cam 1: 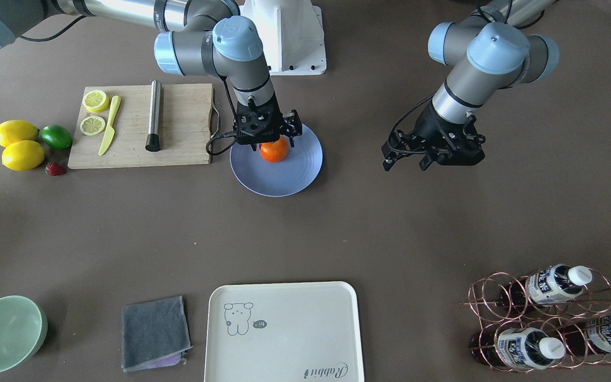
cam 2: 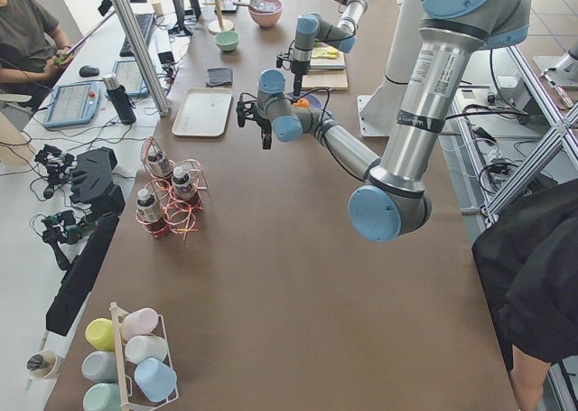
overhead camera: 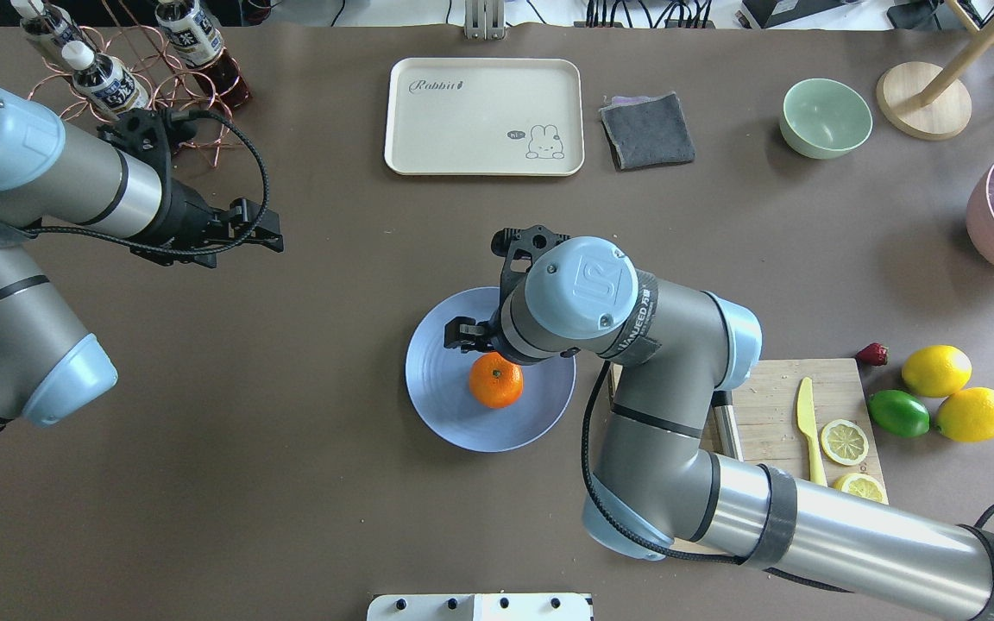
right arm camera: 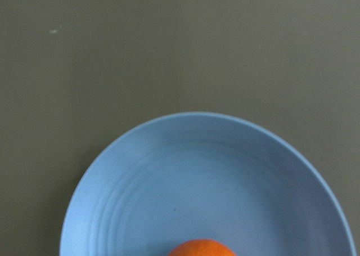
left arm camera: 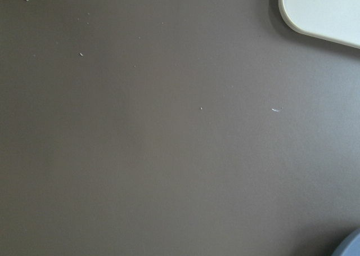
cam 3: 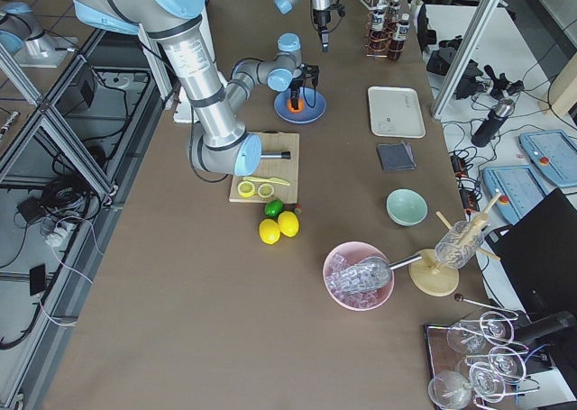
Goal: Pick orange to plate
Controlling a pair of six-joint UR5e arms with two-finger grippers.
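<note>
The orange [cam 1: 274, 150] rests near the middle of the light-blue plate [cam 1: 297, 178], a little toward the robot's side. From overhead the orange [overhead camera: 496, 381] shows on the plate [overhead camera: 441, 401] just beside the right arm's wrist. My right gripper [cam 1: 272, 140] hangs a little to the tray side of it, open, its fingers not yet around the fruit. In the right wrist view only the orange's top [right arm camera: 199, 248] peeks in at the bottom edge, over the plate [right arm camera: 197, 177]. My left gripper [cam 1: 405, 161] hovers open and empty over bare table, well off to the side.
A cutting board [cam 1: 183, 140] with lemon slices, a yellow knife and a steel muddler lies beside the plate. Two lemons [cam 1: 16, 143], a lime and a strawberry sit beyond it. A cream tray [cam 1: 284, 331], grey cloth, green bowl [cam 1: 4, 333] and bottle rack [cam 1: 544, 318] line the far edge.
</note>
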